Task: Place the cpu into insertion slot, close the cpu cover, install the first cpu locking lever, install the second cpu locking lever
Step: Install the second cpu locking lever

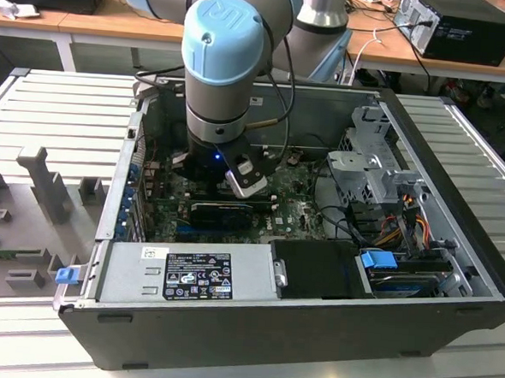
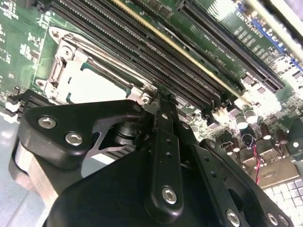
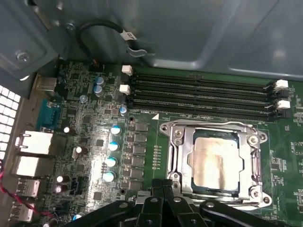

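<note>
Cpu (image 3: 218, 160) seated in the socket on the motherboard (image 3: 90, 142), silvery top showing through the opening of the cpu cover (image 3: 182, 158). Cover lies flat over it, so placing and closing look done, as far as I can judge. Memory slots (image 3: 199, 94) run just beyond the socket, next to the case wall (image 3: 189, 33). My gripper (image 3: 163, 191) sits right at the socket edge opposite the slots, fingers pressed together w/ nothing between them; in the second wrist view the tip (image 2: 165, 97) is at the socket corner, close to the frame. Step in hand, by my read: first locking lever. Can't tell from these views whether either lever is latched yet. Next move calls for a fine push along the socket edge, tip kept off the cpu top and nearby capacitors (image 3: 111, 153).
</note>
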{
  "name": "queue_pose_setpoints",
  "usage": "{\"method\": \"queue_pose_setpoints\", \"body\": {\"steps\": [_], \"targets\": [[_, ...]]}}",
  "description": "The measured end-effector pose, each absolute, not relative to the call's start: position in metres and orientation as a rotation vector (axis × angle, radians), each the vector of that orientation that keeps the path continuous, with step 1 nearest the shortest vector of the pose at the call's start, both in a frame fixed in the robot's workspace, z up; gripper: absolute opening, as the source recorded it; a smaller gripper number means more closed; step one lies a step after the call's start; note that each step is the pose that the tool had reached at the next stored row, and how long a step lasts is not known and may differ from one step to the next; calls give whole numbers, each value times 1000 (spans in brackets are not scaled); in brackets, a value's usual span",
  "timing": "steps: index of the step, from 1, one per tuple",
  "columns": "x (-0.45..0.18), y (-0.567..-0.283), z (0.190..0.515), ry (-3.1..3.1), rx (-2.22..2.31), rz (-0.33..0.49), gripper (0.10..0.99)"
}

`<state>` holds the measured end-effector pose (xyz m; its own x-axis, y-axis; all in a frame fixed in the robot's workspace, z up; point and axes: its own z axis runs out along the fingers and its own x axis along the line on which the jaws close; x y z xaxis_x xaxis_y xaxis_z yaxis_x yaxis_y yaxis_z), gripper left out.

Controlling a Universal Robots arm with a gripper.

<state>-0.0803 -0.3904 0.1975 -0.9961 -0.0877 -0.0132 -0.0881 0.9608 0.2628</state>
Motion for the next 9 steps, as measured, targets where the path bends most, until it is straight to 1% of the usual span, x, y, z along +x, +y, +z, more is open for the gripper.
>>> {"method": "queue_pose_setpoints", "body": {"steps": [7,9], "targets": [[-82,-390,216,3109,-140,422,106],[-82,-390,230,3109,-140,421,106]]}}
